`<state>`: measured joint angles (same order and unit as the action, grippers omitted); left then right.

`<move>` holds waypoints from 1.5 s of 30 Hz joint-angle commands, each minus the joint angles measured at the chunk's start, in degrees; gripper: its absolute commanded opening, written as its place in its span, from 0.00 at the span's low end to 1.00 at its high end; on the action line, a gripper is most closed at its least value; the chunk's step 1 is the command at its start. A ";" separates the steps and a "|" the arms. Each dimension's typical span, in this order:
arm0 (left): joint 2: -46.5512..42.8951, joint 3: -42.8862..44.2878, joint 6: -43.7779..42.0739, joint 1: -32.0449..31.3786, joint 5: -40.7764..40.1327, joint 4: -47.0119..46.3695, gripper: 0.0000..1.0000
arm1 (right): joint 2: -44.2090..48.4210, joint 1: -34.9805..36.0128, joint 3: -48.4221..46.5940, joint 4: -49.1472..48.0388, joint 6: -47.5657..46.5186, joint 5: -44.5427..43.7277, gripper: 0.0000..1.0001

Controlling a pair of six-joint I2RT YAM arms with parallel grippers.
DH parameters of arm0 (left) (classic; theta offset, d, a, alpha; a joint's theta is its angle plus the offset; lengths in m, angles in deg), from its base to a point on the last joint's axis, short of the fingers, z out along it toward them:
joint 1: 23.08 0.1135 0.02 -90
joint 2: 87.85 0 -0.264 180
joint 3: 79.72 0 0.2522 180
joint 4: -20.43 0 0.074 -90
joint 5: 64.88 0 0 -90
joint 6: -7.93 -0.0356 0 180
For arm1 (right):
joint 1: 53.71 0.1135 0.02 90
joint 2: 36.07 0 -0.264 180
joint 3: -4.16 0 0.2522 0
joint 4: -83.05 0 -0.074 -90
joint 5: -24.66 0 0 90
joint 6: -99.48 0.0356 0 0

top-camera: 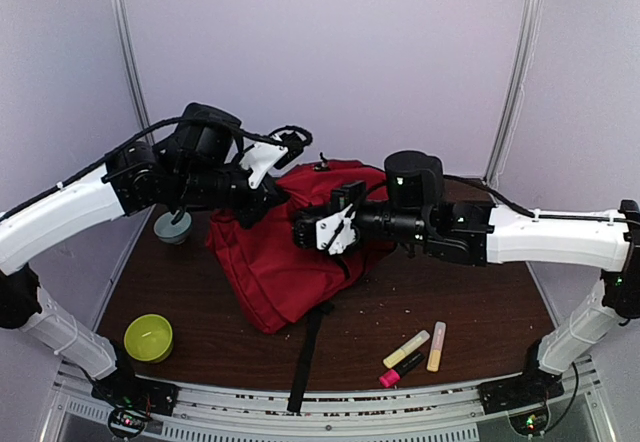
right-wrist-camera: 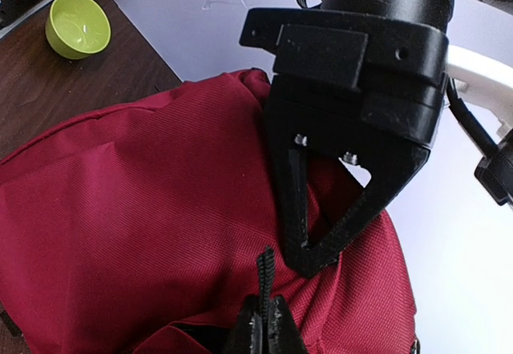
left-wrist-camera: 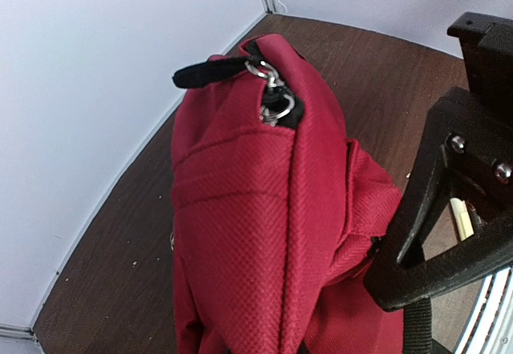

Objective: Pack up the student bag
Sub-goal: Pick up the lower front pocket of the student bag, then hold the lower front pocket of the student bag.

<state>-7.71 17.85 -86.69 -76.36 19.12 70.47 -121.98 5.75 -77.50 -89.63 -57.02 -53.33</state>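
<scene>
Opening the bag [top-camera: 285, 272] looks like the step you are on. It sits slumped in the middle of the bench [top-camera: 470, 302], between your two arms. The yellow marker [top-camera: 405, 348], orange marker [top-camera: 436, 346] and pink marker [top-camera: 400, 370] lie loose near the front edge, well apart from it, so nothing seems packed yet.

Your right tool [right-wrist-camera: 264, 327] is pressed together on a black ribbed tab [right-wrist-camera: 265, 278] that stands up from the red cloth. I take it for a zip pull, though that is a guess. Your left tool [right-wrist-camera: 309, 258] is pressed together too, its tip down in a fold near the top of the bag. Whether cloth is caught in it, you cannot tell from these views.

Next you would need to draw the tab along the line of the zip, not straight up, while the left side holds the cloth taut. A plain lift would likely drag the whole bag.

Only the right wrist view shows the pinch on the tab. The left wrist view best shows the metal zip rings [left-wrist-camera: 272, 102] and the black loop [left-wrist-camera: 210, 72] at the bag's top corner. Only the overhead view shows all the markers.
</scene>
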 commanded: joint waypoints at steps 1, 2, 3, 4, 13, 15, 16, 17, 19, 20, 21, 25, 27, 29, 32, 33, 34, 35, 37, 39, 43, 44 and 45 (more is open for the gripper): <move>-6.62 3.53 1.31 4.94 -4.40 -9.96 0.00 | 1.95 0.46 4.42 6.98 -0.02 1.11 0.00; -6.70 3.50 1.22 4.93 -3.92 -9.75 0.00 | 2.01 0.55 4.38 7.38 -0.22 1.13 0.00; -6.74 3.50 1.20 4.94 -3.17 -9.54 0.00 | 2.23 0.57 4.40 7.47 -0.02 1.44 0.00; -6.81 3.36 1.03 4.94 -1.51 -9.29 0.00 | 2.64 0.57 4.50 6.81 0.91 1.90 0.00; -5.34 0.81 -1.66 4.76 21.39 -8.47 0.00 | 3.51 0.51 4.01 1.39 -2.73 5.97 0.00; -3.56 2.49 -2.44 4.74 21.56 -6.55 0.06 | 2.69 0.49 4.51 0.64 -5.20 5.92 0.00; -2.56 3.29 -2.83 4.78 21.82 -5.34 0.07 | 2.41 0.55 5.01 0.12 -6.39 5.87 0.00; -1.67 3.85 -3.03 4.76 22.08 -4.71 0.08 | 2.29 0.59 5.61 -0.30 -7.11 5.91 0.00; -0.38 4.41 -3.10 4.76 22.57 -4.08 0.08 | 2.24 0.57 6.07 -0.31 -8.00 5.94 0.00; 0.07 4.49 -3.18 4.72 23.16 -3.96 0.08 | 2.31 0.57 6.35 -0.02 -8.38 6.00 0.00; 0.36 4.51 -3.20 4.76 23.87 -3.93 0.10 | 2.49 0.74 6.62 0.26 -8.90 5.94 0.00; 2.11 6.06 -3.95 4.52 25.72 -3.13 0.31 | 3.28 1.19 8.09 0.41 -10.78 4.92 0.00; 3.37 7.43 -4.46 4.50 25.08 -2.54 0.43 | 3.45 1.20 8.41 0.46 -11.11 4.74 0.00; 5.46 9.69 -5.36 4.50 24.12 -0.76 0.54 | 3.40 1.19 8.41 0.54 -11.40 4.41 0.00; 10.33 15.75 -6.19 4.50 23.39 5.63 0.61 | 3.53 1.26 8.42 0.55 -11.63 3.85 0.00; 11.88 17.42 -6.39 4.47 24.27 7.98 0.63 | 3.63 1.23 8.40 0.48 -11.63 3.63 0.00; 13.00 18.48 -6.59 4.49 25.49 9.68 0.65 | 3.74 1.23 8.47 0.46 -11.76 3.45 0.00; 13.50 18.76 -6.81 4.42 26.70 10.56 0.68 | 3.85 1.27 8.60 0.38 -11.91 3.34 0.00; 13.43 18.15 -7.49 4.20 28.80 10.79 0.75 | 3.86 1.23 8.73 0.29 -12.10 3.07 0.00; 13.09 17.77 -8.33 3.78 29.91 10.79 0.83 | 3.91 1.23 8.75 0.28 -12.28 2.80 0.00; 13.64 17.53 -8.94 3.27 26.64 10.80 0.86 | 3.82 1.25 8.98 0.28 -12.51 2.62 0.00; 14.07 17.65 -8.62 3.27 24.32 10.76 0.83 | 3.85 1.25 8.99 0.36 -12.51 2.58 0.00; 14.61 17.93 -8.08 3.27 21.65 10.75 0.76 | 4.02 1.19 9.06 0.41 -12.47 2.58 0.00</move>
<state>6.43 34.99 -94.28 -72.75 45.61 81.39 -118.97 6.69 -69.46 -89.80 -68.86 -49.59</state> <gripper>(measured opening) 0.837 0.029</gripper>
